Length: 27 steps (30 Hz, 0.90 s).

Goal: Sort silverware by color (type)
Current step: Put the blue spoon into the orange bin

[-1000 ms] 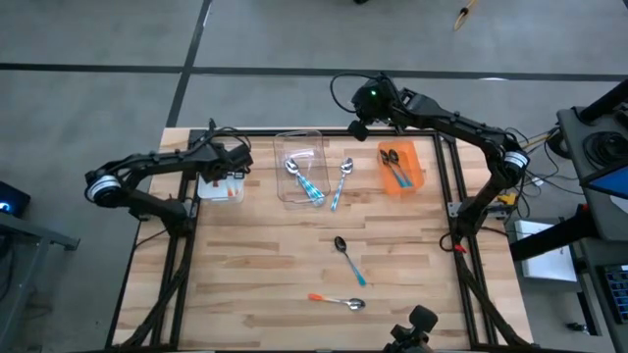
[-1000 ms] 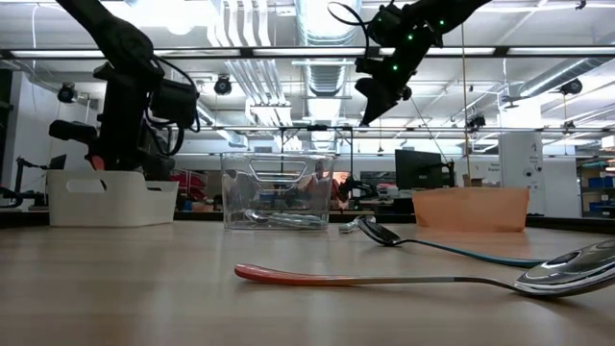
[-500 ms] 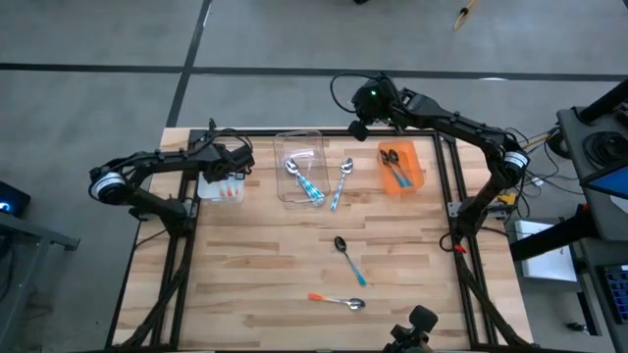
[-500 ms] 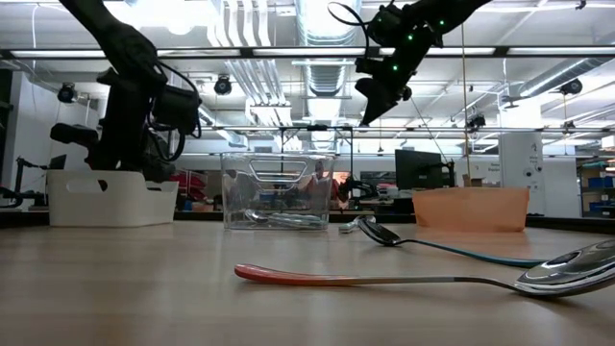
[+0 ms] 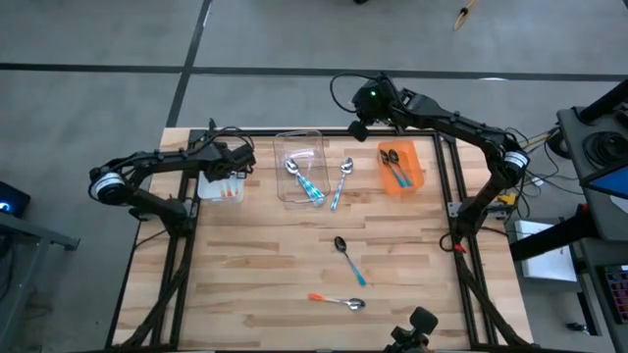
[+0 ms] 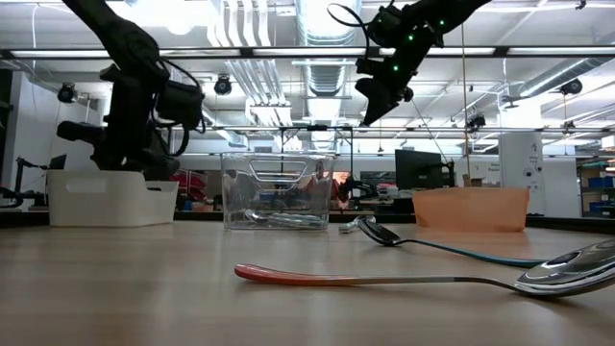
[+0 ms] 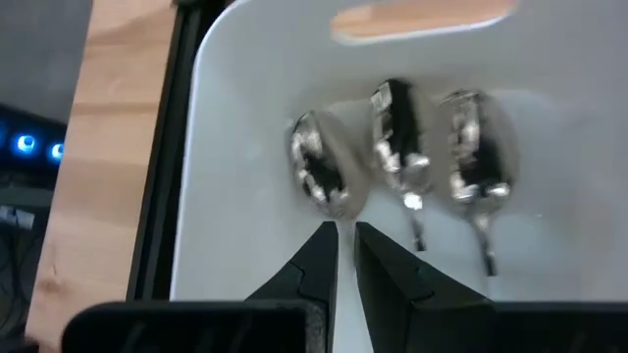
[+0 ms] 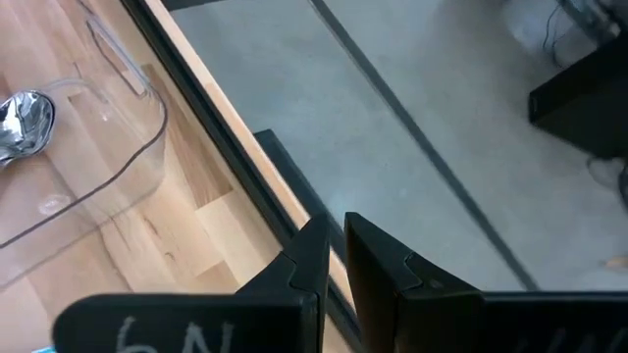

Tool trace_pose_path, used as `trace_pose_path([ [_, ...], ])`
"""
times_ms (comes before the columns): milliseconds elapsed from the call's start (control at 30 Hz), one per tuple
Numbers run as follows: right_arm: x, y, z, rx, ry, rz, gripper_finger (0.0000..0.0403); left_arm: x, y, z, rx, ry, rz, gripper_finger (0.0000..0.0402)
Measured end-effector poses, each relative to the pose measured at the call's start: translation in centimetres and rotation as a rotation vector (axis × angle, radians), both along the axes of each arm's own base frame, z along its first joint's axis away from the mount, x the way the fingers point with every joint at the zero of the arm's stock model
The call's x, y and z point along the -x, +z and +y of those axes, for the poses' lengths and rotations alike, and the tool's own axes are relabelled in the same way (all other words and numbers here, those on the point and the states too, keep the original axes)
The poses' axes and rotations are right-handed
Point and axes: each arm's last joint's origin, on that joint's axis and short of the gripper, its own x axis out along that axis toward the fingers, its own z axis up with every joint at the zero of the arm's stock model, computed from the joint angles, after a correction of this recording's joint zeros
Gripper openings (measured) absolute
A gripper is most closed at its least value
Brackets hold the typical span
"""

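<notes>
My left gripper (image 5: 224, 171) (image 7: 345, 235) reaches slanting down into the white bin (image 5: 208, 188), shut to a narrow slit. Three spoons lie on the bin's floor, their silver bowls side by side; the leftmost bowl (image 7: 319, 176) sits just ahead of my fingertips. My right gripper (image 5: 360, 126) (image 8: 337, 230) hangs shut and empty high above the table's far edge, between the clear bin (image 5: 302, 147) and the orange bin (image 5: 417, 162). Both those bins hold spoons. On the table lie a light-blue-handled spoon (image 5: 341, 181), a dark-bowled teal one (image 5: 349, 260) and an orange-handled one (image 5: 339, 301). My left gripper comes slanting down from above, in line with the leftmost spoon. That spoon's neck (image 7: 337, 218) runs up to my fingertips and its handle is hidden under the fingers. Whether the fingers touch it, I cannot tell. The spoon lies flat on the bin's floor.
Black frame rails (image 5: 446, 186) run along the table's edges. The light-blue-handled spoon lies right beside the clear bin. Bare wood (image 5: 245, 265) spreads across the near left half of the table.
</notes>
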Motion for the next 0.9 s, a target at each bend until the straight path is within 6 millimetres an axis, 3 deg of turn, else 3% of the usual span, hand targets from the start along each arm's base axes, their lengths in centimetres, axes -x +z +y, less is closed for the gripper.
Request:
trace_pose_path([
  [200,0.2,-0.5,0.5,-0.09,-0.059,0.002,0.0027,-1.4,1.8,0.0,-0.034,-0.119,0.0,0.0022],
  [433,-0.6,-1.1,2.8,-0.198,-0.089,0.009,0.0027,-3.7,5.0,-1.2,-0.227,-0.302,0.082,0.0021],
  [667,-2.6,-1.2,6.6,-0.28,-0.074,-0.027,0.0027,-5.2,7.7,-4.4,-0.306,-0.577,0.137,0.0016],
  [900,-4.5,-0.9,11.1,-0.348,-0.033,-0.079,0.0027,-5.1,9.6,-8.1,-0.359,-0.822,0.113,0.0015],
])
